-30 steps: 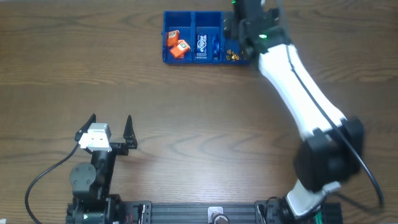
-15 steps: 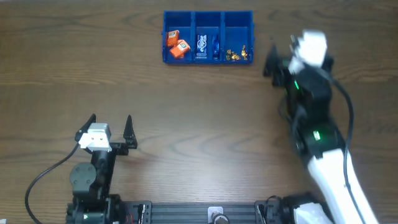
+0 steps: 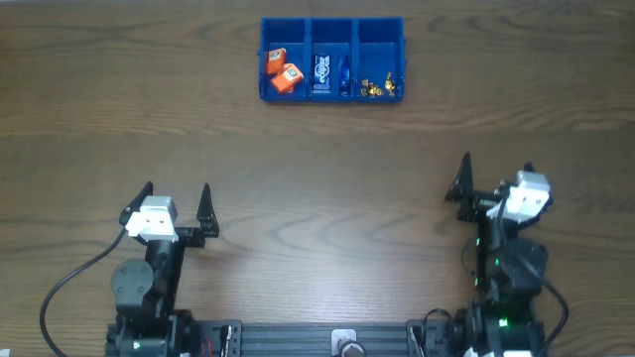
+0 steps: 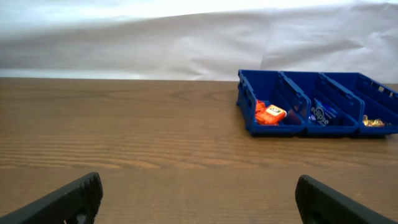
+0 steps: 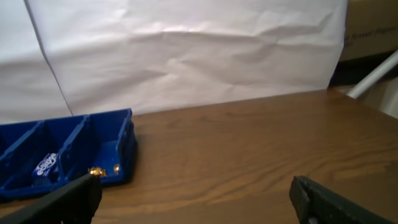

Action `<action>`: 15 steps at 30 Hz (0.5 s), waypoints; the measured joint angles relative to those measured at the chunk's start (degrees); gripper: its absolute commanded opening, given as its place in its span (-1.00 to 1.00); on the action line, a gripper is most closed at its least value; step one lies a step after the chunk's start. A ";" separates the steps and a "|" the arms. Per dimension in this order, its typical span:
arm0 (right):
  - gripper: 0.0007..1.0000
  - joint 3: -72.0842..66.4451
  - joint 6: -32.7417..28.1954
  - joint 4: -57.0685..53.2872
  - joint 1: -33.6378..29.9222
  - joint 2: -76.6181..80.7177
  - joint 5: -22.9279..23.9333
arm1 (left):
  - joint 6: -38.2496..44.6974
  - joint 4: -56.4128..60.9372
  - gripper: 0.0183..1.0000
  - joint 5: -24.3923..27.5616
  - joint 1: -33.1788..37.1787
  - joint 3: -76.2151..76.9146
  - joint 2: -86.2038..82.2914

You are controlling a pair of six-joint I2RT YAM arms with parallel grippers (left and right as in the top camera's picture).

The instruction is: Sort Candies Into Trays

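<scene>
The blue tray (image 3: 332, 20) is sitting at the far side of the wooden surface (image 3: 317, 169), well apart from both arms. Its three compartments are lying side by side. Orange candies (image 3: 283, 69) are resting in the left compartment, blue-wrapped candies (image 3: 324, 69) are lying in the middle one, and small gold candies (image 3: 377, 88) are gathering at the near wall of the right one.

The left gripper (image 3: 177, 188) is hovering near its base at the near left of the surface. Its fingers (image 4: 74, 196) are spreading wide apart and grasping nothing. It is facing the tray, with bare wood lying between them.

The right gripper (image 3: 496, 169) is hanging near its own base at the near right. Its fingers (image 5: 329, 202) are likewise standing released and carrying nothing. It is looking toward the tray's gold-candy end from off to the side.

A creased white backdrop (image 4: 186, 37) is hanging behind the far edge of the surface.
</scene>
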 measured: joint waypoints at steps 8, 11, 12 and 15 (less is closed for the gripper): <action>1.00 -5.77 -0.02 -3.08 0.00 -8.74 -4.31 | 0.00 0.00 1.00 0.02 0.00 0.00 0.00; 1.00 -5.77 -0.02 -6.51 0.00 -12.41 -5.40 | 0.00 0.00 1.00 0.00 0.00 0.00 0.02; 1.00 -5.79 -0.02 -8.41 0.00 -14.23 -5.75 | -0.02 0.00 1.00 0.00 0.00 0.00 0.00; 1.00 -5.79 -0.02 -10.10 0.00 -16.39 -6.58 | -0.02 0.00 1.00 0.00 0.00 0.00 0.02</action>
